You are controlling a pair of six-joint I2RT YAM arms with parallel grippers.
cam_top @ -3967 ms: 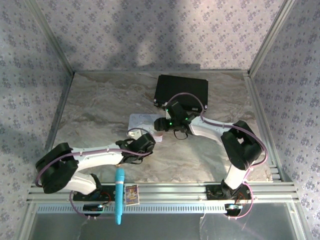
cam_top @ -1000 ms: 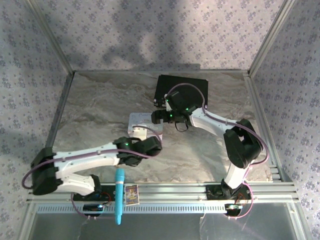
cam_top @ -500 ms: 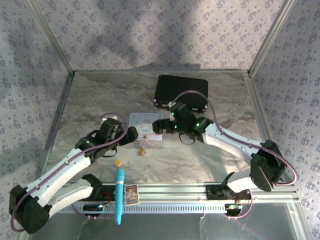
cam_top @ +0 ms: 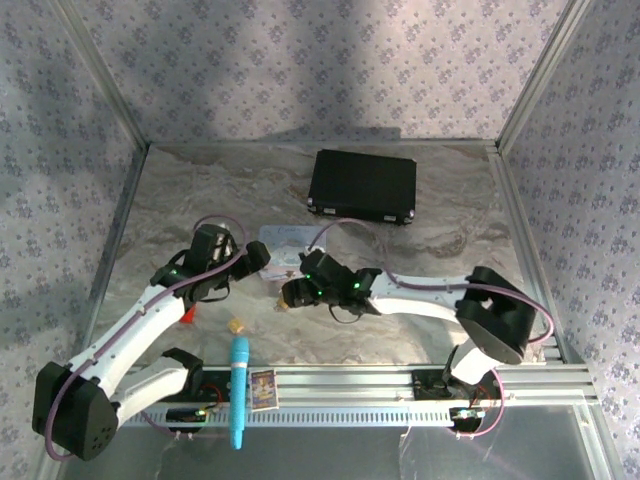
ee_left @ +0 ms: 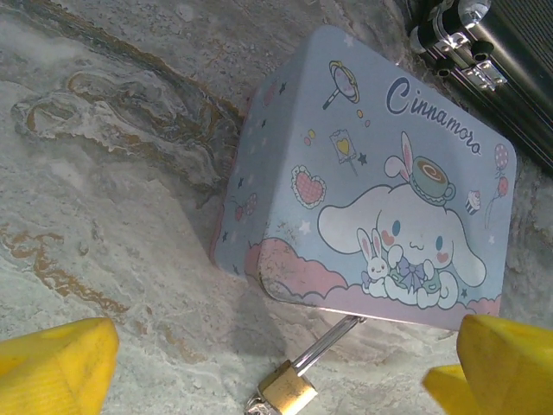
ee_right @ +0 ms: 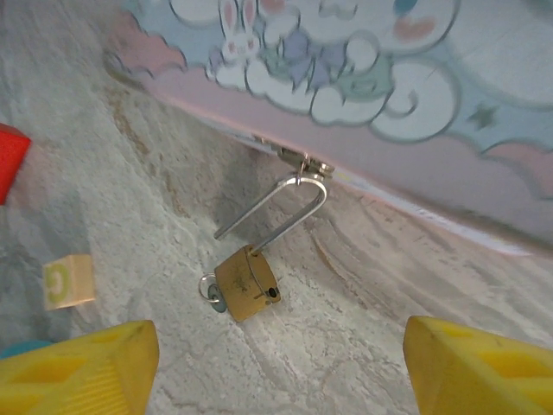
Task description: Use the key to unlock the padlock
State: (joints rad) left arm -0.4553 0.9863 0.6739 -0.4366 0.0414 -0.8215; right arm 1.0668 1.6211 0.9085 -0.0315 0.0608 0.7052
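the right gripper [cam_top: 288, 296] has swung near, over the padlock [ee_right: 248, 294] on the tin [ee_left: 371, 173], jaws wide like the left gripper [cam_top: 262, 261]; grasp seems next.

On show are one Cinnamoroll tin [ee_left: 371, 173], one brass padlock [ee_right: 247, 294], one silvery key [ee_right: 212, 296], one black case [cam_top: 362, 186], one tan cube [ee_right: 68, 281], one teal pen-shaped stick [cam_top: 239, 390], one picture card [cam_top: 262, 388] and one red piece [ee_right: 10, 160].

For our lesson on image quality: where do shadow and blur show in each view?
Top external: broad soft shadows on the back wall. Left wrist: the tin is sharp and throws a shadow on the table; the yellow fingertips blur. Right wrist: the padlock is crisp, the fingertips there blurred.
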